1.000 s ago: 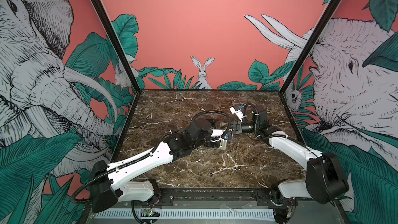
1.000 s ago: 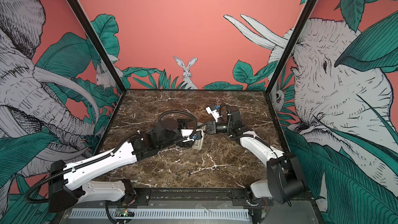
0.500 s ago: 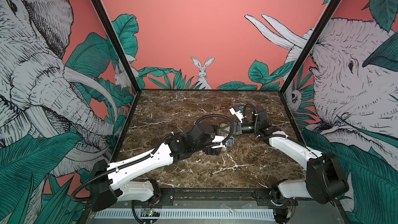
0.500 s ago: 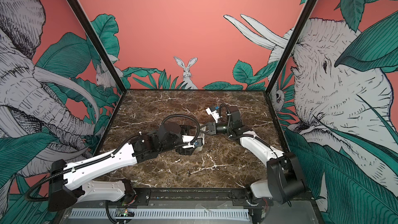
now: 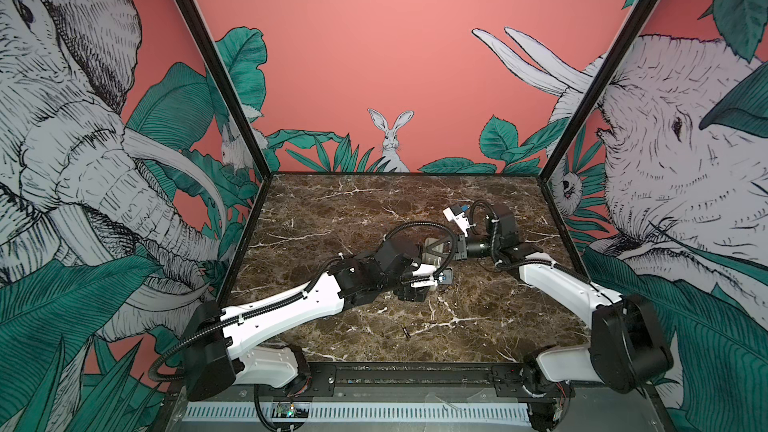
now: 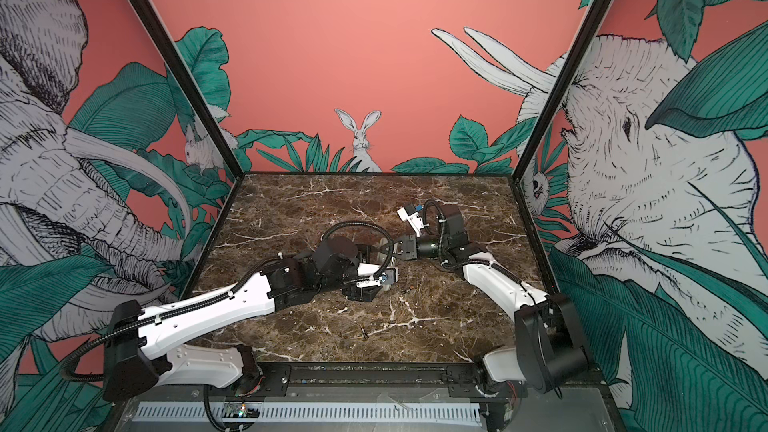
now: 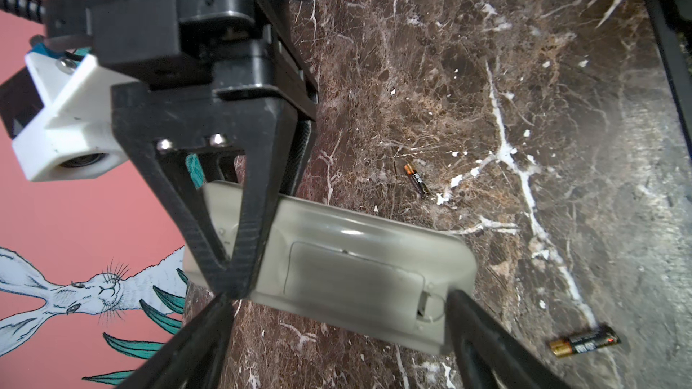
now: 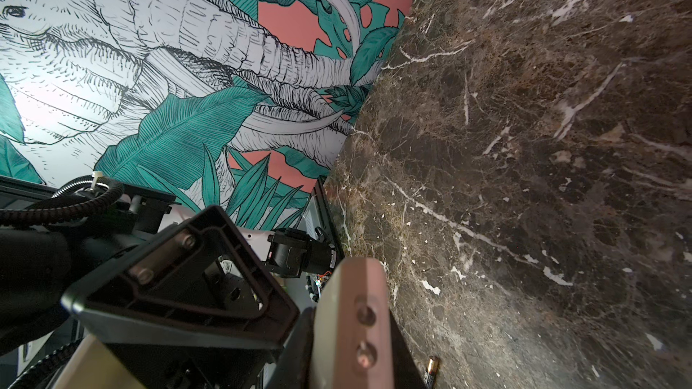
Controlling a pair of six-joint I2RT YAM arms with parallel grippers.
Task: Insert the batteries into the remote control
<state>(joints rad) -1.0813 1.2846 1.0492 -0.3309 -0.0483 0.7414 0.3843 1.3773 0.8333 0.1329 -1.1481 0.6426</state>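
Observation:
The remote control [image 7: 355,252] hangs above the marble table, grey-beige back showing with its cover plate [image 7: 352,275] in place. My right gripper [image 7: 232,275] is shut on one end of it; the clamped end [image 8: 352,293] also shows in the right wrist view. My left gripper [image 7: 337,331] stands open, fingers either side of the remote's cover end, one fingertip [image 7: 460,304] close by the latch notch. Two batteries lie loose on the marble: one [image 7: 416,179] farther off, one [image 7: 584,346] nearer. In both top views a battery [image 5: 405,332] [image 6: 364,331] lies toward the front, and both grippers [image 5: 415,288] [image 5: 451,249] meet mid-table.
The brown marble table [image 5: 332,218] is walled by printed panels on three sides, with a black rail [image 5: 395,371] along the front. The two arms crowd the middle; the left arm's cable loop [image 5: 415,226] arches over the remote.
My left gripper has sunk lower and drawn a little toward the front, coming in under the remote. The right arm and the remote have stayed where they were.

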